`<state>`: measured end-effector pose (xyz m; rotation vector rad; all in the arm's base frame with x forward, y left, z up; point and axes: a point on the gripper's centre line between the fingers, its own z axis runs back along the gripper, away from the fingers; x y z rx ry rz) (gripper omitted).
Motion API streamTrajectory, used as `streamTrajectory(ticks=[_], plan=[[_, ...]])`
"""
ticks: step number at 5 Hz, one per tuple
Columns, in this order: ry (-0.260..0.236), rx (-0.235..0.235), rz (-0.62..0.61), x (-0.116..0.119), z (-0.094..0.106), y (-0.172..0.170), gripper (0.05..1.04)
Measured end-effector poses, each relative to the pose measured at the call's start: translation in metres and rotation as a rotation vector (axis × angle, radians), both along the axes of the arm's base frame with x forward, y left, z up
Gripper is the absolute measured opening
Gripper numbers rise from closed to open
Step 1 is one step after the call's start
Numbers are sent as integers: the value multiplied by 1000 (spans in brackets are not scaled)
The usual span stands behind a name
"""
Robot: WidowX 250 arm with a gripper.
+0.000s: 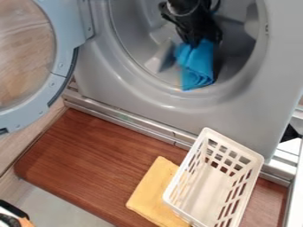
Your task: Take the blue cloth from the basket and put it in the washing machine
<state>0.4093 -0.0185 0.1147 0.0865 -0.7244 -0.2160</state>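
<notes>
While the washing machine [254, 111] stands open, the camera view shows the tool [195, 43] gripping the blue cloth [197, 66] at its door opening; on the bench [98, 164] are the white basket [234, 144] and 1 yellow cloth [153, 190]

You have a fixed camera set above and in front of the washing machine [145, 106], looking down at a slant toward its front. It faces the drum [139, 40] at the top of the frame, right of centre, so you see partway inside. It is near enough that the top edge crops the machine and the left edge crops the open door [60, 66]. Below, you look more steeply onto the wooden board [89, 164] and down into the basket [204, 193] at lower right, cut by the bottom edge. Your view sits askew: the machine's base line slopes from middle left down to lower right.
</notes>
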Motion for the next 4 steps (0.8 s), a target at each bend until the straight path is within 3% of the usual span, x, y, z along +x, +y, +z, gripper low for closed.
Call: streamTrajectory(ticks=[1,2,3,4], plan=[[66,-36,19,-1,-24,-1,222],[78,-68,18,-2,-27,-4,482],[93,-67,11,-4,-29,-5,797],[94,-82,12,-8,-19,-6,1003]])
